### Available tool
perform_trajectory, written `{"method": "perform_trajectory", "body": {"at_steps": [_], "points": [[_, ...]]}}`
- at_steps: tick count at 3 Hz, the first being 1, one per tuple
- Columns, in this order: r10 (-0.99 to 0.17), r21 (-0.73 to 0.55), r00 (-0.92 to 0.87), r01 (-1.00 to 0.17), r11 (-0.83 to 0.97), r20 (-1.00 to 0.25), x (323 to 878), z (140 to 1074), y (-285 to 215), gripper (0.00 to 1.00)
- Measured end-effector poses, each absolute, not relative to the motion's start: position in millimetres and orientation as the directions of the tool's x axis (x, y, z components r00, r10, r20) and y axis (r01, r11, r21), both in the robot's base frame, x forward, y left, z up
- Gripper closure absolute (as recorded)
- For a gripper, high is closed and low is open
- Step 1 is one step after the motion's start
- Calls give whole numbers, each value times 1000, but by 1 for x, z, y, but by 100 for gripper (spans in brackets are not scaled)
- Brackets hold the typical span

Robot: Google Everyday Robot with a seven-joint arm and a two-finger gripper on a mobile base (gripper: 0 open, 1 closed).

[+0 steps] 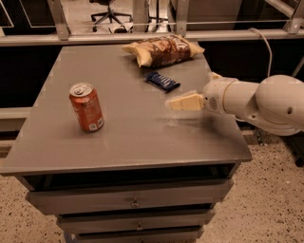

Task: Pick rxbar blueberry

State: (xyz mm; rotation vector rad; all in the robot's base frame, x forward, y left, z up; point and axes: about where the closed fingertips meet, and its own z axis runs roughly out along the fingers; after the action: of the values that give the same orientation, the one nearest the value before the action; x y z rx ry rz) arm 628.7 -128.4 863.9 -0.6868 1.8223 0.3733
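Note:
The rxbar blueberry point(163, 81) is a small flat dark blue bar lying on the grey table top point(128, 137), just in front of the chip bag. My gripper point(172, 103) comes in from the right on a white arm and hovers above the table, a short way in front and right of the bar, its cream-coloured fingers point(183, 102) pointing left. It holds nothing that I can see.
A tan-and-brown crinkled chip bag point(164, 50) lies at the table's back edge. A red soda can point(86, 107) stands upright at the left. Drawers point(135, 201) sit under the top. A rail and an office chair point(108, 10) are behind.

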Motion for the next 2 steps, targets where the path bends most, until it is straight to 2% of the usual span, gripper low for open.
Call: {"method": "perform_trajectory", "body": {"at_steps": [2], "points": [[-255,-58,-233,-622,781,-939,665,852,-99,0]]}}
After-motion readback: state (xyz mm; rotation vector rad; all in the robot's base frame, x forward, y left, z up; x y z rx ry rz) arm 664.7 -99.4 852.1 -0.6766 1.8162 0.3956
